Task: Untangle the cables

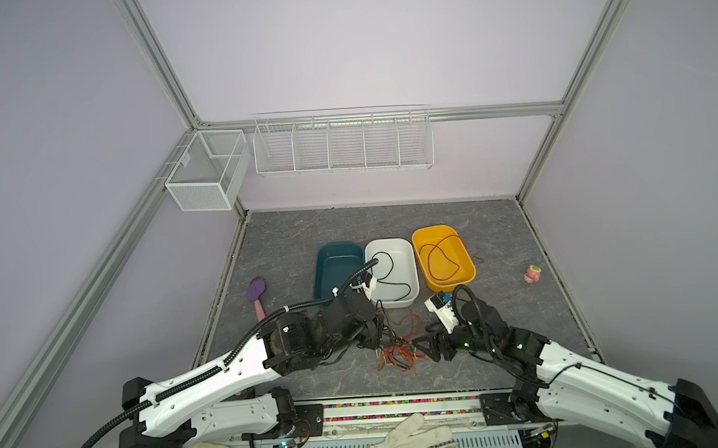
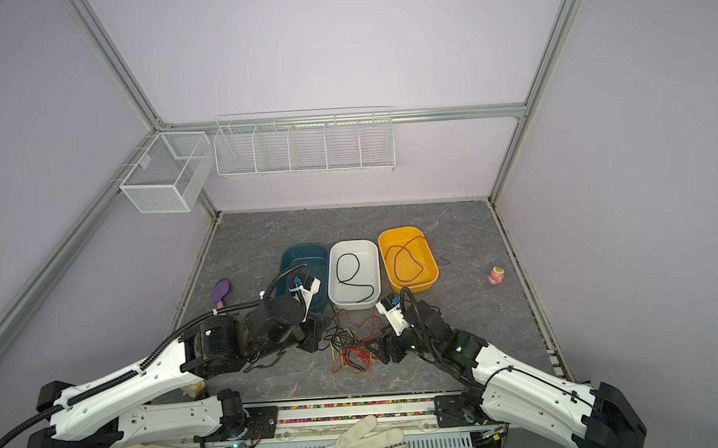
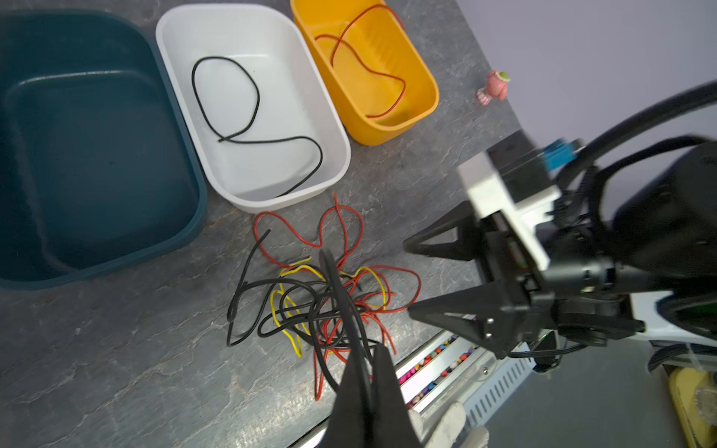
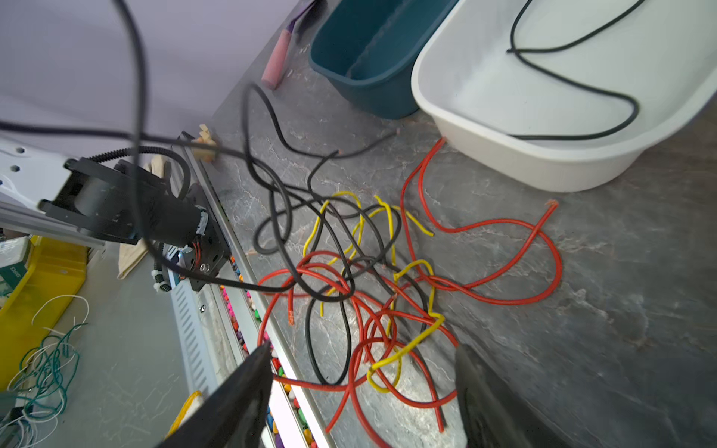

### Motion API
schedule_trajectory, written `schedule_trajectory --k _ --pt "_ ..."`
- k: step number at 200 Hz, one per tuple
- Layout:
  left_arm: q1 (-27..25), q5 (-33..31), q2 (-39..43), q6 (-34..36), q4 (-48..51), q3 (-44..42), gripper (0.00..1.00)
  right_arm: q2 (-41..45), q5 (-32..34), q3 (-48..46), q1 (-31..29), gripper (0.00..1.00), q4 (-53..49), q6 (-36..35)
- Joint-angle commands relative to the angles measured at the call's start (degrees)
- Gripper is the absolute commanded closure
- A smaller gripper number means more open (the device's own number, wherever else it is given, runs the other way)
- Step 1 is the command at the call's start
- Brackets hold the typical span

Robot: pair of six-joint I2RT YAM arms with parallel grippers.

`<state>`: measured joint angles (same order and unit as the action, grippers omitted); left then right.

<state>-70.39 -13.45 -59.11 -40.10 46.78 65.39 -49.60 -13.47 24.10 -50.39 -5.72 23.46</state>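
1. The left claw (image 3: pixel 368 358) is pinched tight on a black cable (image 3: pixel 338 294), which rises out of the heap to it.
2. The right claw (image 4: pixel 364 388) is spread wide and holds nothing. It is poised at the heap's edge, with a yellow strand (image 4: pixel 411 343) lying between its fingers.
3. The cables (image 1: pixel 398 350) lie knotted on the table (image 1: pixel 495 244), at lower centre in both top views, between the claws and just below the white bin (image 1: pixel 391 242).
4. That bin holds a lone black wire (image 3: pixel 258 97), and the yellow bin (image 1: pixel 432 229) to its right holds a red wire (image 3: pixel 404 85). The teal bin (image 1: pixel 339 246) to the left looks empty.
5. These wires look light, limp and slick, so a hard pull would likely drag the whole knot. It is better to pinch one strand near a free end and ease it out while the other claw pins the heap.
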Motion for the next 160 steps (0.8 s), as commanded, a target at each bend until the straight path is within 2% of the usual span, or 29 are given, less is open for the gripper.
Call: schedule_trajectory --k 1,98,128,160 --pt "0.44 -0.16 -1.63 1.59 -0.21 4.39 1.0 -1.74 -3.69 0.51 -1.51 0.25 3.24 -1.48" --pt "0.43 3.5 -6.38 1.82 -3.57 14.98 1.0 -11.92 6.32 4.21 -6.52 0.3 0.9 -1.94" --pt "0.43 2.07 -5.24 -0.49 -3.74 15.36 1.0 -9.87 5.98 3.87 -6.88 0.31 1.01 -2.07" --pt "0.39 1.16 -5.17 -2.63 -2.17 15.62 1.0 -1.87 5.8 1.29 -6.91 0.31 1.58 -2.5"
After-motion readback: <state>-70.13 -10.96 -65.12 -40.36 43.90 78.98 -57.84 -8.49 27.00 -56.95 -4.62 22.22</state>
